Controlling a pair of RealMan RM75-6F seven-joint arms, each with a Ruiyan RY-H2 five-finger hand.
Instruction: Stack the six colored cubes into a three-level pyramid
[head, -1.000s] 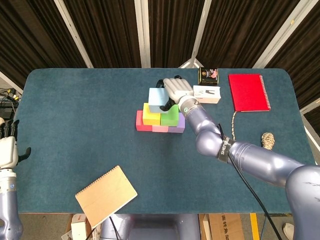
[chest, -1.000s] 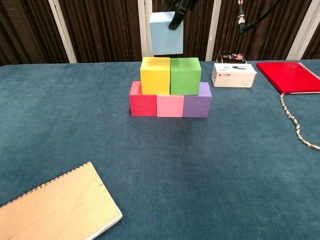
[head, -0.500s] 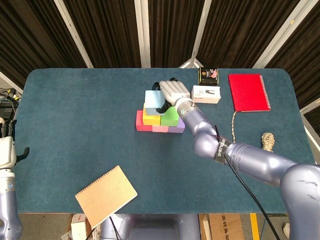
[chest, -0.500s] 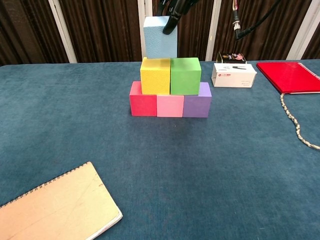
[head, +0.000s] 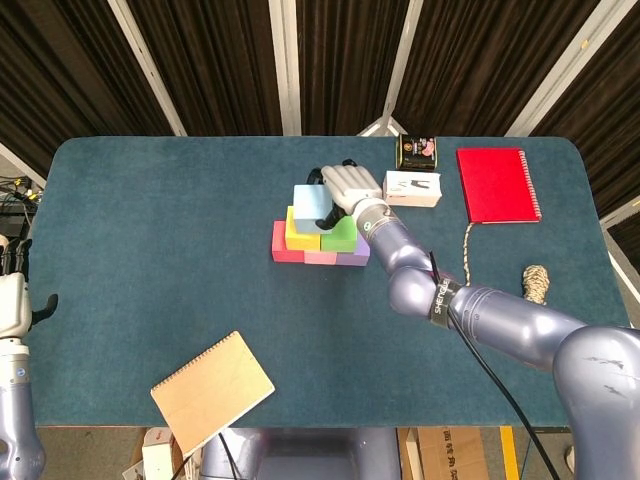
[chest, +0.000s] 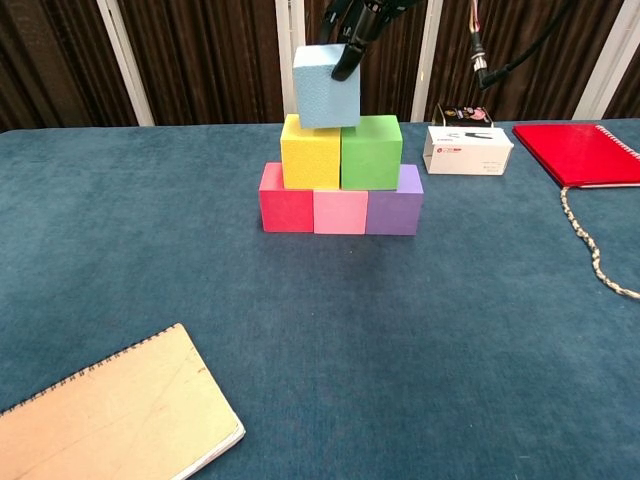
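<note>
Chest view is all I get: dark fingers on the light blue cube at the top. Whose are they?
Observer: They belong to the right hand, which grips the light blue cube; its arm reaches in from the robot's right.
Operator: And the other hand?
Observer: The left hand hangs beyond the left edge of the table, holding nothing.
Operator: Where does that cord lead?
Observer: The cord ends in a knotted bundle near the table's right edge.

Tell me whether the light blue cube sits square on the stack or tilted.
Tilted. The light blue cube, gripped by the right robot hand, leans over the yellow cube.
</note>
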